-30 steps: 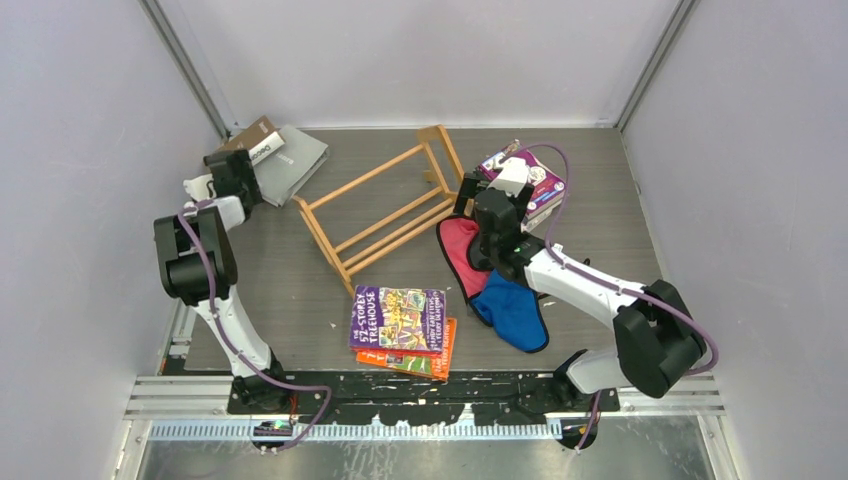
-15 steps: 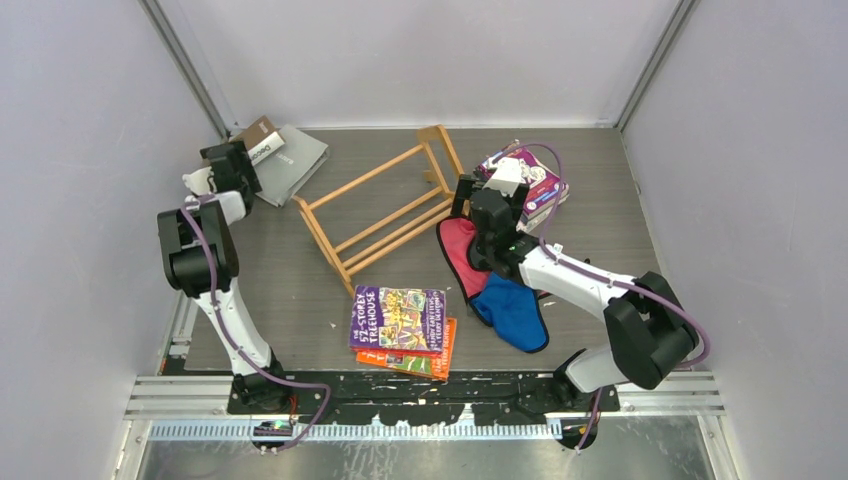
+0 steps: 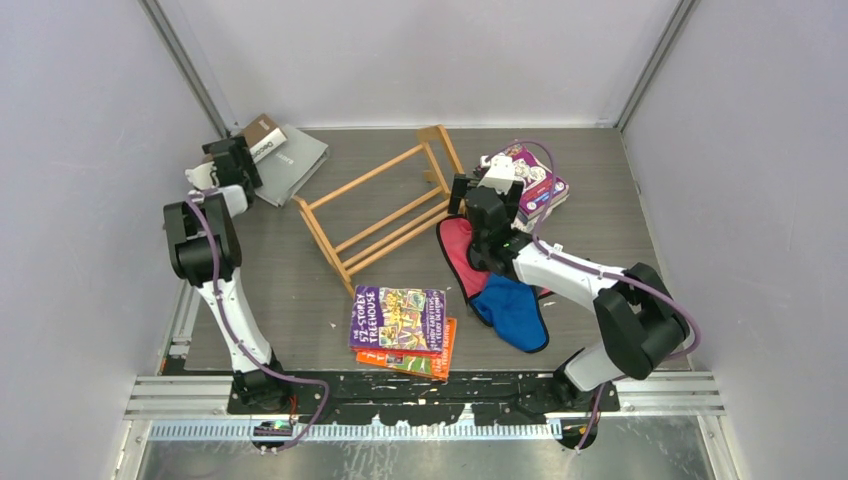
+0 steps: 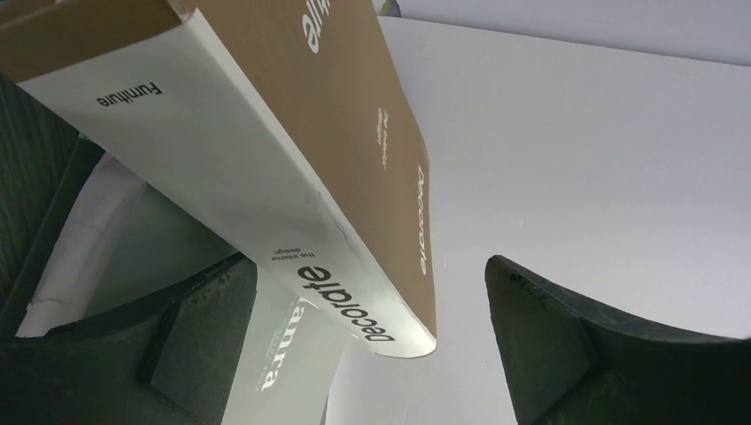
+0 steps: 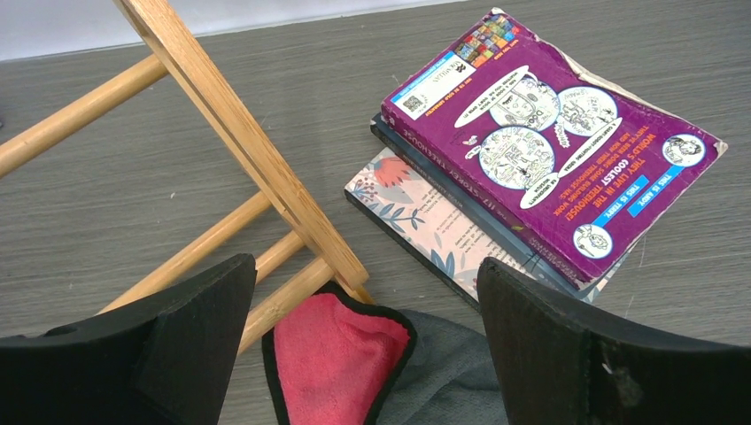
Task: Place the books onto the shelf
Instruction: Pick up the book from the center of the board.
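My left gripper [image 3: 240,158] is open at the back left, its fingers [image 4: 177,345] on either side of a corner of the brown-and-white "Decorate" book [image 4: 292,168], not closed on it. That book [image 3: 264,133] leans on a big grey book [image 3: 297,163]. The light-wood shelf [image 3: 385,205] stands askew mid-table. My right gripper [image 3: 470,200] hangs open over a red cloth [image 5: 332,354], between the shelf's end piece [image 5: 248,150] and a stack of purple [image 5: 549,142], dark and floral [image 5: 403,204] books. A purple Treehouse book [image 3: 398,318] lies on an orange one [image 3: 443,362] near the front.
A blue cloth [image 3: 512,310] lies in front of the red cloth [image 3: 458,250], under my right arm. A grey cloth [image 5: 452,372] shows beside the red one. Grey walls close in the table at the left, back and right.
My left gripper has moved toward the back, closer to the Decorate book. My right gripper has barely moved. Both stay open.
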Tool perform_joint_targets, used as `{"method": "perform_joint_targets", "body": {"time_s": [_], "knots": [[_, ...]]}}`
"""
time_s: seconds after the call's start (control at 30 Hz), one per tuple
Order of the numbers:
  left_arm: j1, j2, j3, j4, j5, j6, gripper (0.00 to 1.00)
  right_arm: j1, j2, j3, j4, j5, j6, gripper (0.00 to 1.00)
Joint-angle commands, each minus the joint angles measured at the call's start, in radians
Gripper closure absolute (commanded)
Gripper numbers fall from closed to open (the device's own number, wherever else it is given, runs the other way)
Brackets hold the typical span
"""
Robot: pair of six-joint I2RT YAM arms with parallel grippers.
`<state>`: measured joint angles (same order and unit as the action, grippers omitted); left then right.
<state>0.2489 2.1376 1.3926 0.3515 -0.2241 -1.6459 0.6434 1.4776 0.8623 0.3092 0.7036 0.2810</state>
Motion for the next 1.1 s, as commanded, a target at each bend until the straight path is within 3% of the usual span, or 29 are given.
{"method": "perform_joint_targets", "body": {"time_s": [0.0, 0.73, 1.0, 1.07], "knots": [[0.007, 0.018, 0.057, 0.046, -0.007, -0.007, 0.00, 0.002, 0.012, 0.047, 0.065, 0.011, -0.022, 0.00], [0.005, 0.133, 0.165, 0.122, -0.007, 0.020, 0.01, -0.018, 0.069, 0.061, 0.093, -0.016, -0.032, 0.00], [0.005, 0.146, 0.149, 0.237, 0.035, 0.038, 0.38, -0.021, 0.060, 0.051, 0.097, -0.020, -0.024, 0.00], [0.006, 0.134, 0.130, 0.251, 0.035, 0.045, 0.43, -0.021, 0.053, 0.046, 0.097, -0.018, -0.022, 0.00]]}}
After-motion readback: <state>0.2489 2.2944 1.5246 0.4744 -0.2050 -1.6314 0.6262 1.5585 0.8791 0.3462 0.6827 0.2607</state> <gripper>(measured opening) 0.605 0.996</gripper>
